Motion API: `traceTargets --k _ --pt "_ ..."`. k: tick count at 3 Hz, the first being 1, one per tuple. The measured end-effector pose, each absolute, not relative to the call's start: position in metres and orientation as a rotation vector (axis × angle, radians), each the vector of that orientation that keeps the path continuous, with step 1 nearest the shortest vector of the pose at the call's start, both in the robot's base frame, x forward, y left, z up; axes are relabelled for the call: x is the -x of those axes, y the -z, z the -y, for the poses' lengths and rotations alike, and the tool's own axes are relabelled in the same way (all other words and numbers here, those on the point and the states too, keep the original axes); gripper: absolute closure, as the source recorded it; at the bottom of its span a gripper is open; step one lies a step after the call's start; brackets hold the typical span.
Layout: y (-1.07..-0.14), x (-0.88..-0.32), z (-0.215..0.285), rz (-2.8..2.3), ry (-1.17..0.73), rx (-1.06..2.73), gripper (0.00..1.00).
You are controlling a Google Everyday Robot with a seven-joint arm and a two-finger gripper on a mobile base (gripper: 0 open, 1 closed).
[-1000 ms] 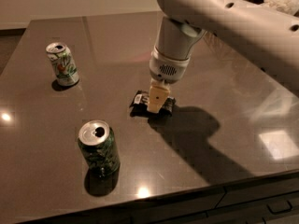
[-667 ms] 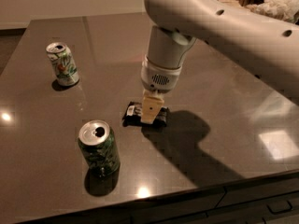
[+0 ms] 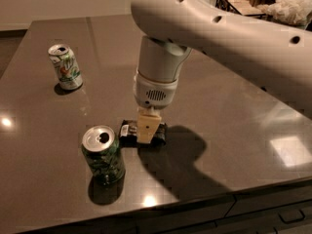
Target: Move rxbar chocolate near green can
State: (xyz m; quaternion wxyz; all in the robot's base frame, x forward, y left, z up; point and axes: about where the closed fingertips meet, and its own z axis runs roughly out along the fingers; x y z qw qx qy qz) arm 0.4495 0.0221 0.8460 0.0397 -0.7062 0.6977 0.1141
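The rxbar chocolate [image 3: 127, 130], a black wrapper with a white label patch at its left end, lies low at the dark table [image 3: 229, 116], just right of the green can [image 3: 102, 156]. The can stands upright near the front edge and a small gap separates it from the bar. My gripper [image 3: 147, 130] points straight down from the big white arm and is shut on the bar's middle. One tan finger covers the centre of the wrapper. I cannot tell whether the bar touches the tabletop.
A mostly white can with green and red print [image 3: 65, 67] stands upright at the far left. A wire basket [image 3: 241, 1] and a crumpled plastic bag [image 3: 292, 4] sit beyond the table's back right. The table's front edge runs just below the green can.
My gripper has moved the bar toward the front left, from the table's middle to right beside the green can. Both cans have stayed put.
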Motion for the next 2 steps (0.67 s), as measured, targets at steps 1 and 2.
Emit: traceTargets --k 1,2 --pt "-0.8470 -0.4370 -0.0291 -2.110 -0.334 2.202 0.84" --pt "-0.8455 -0.4281 -0.0332 -2.095 -0.317 2.234 0.61"
